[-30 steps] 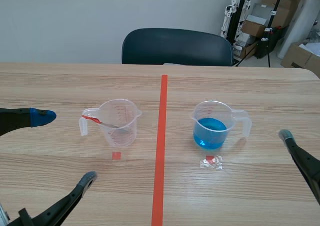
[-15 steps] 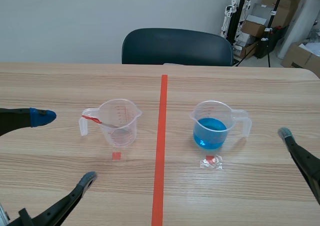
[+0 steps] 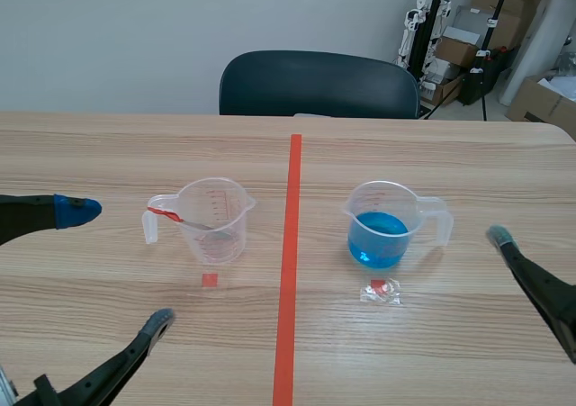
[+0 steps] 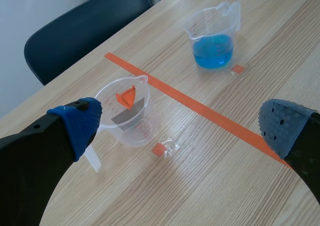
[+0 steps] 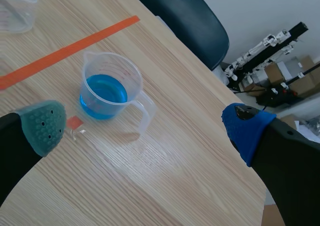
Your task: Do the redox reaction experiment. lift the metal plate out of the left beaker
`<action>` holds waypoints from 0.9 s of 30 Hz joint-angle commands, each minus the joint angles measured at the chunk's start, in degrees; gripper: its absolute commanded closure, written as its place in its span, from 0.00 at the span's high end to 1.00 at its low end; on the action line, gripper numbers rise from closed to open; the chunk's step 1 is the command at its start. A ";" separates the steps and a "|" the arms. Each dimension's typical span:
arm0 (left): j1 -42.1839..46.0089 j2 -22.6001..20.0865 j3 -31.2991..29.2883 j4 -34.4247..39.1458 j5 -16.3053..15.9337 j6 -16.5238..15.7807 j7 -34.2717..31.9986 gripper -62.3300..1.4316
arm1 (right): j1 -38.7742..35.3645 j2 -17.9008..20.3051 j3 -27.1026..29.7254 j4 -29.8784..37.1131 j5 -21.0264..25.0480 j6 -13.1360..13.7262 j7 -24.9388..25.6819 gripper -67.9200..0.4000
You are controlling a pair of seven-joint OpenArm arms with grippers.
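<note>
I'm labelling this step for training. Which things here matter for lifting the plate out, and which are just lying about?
In the job:
left beaker
metal plate leaning inside it
left gripper, open

Lying about:
beaker of blue liquid
small clear wrapper beside it
dark chair behind the table

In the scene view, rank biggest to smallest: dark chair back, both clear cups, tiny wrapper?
1. Dark blue chair back
2. Clear plastic beaker of blue liquid and left clear plastic beaker: alike, unranked.
3. Small clear wrapper with red bit
</note>
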 commanded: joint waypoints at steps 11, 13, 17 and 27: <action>0.37 4.26 0.00 -2.16 -0.57 -0.20 -1.16 1.00 | 4.48 6.40 -4.00 0.15 0.44 -0.39 0.79 1.00; 0.39 5.20 0.00 -3.85 -0.55 -0.48 -1.88 1.00 | 5.38 7.37 -4.94 0.11 0.44 -0.39 0.66 1.00; 0.37 6.60 0.00 -9.25 -0.57 -1.95 -6.54 1.00 | 7.37 9.35 -7.13 0.02 0.44 -0.37 0.28 1.00; -1.38 12.07 0.00 -24.81 -0.55 -6.01 -22.80 1.00 | 13.31 13.33 -14.16 -0.76 0.24 1.16 -0.98 1.00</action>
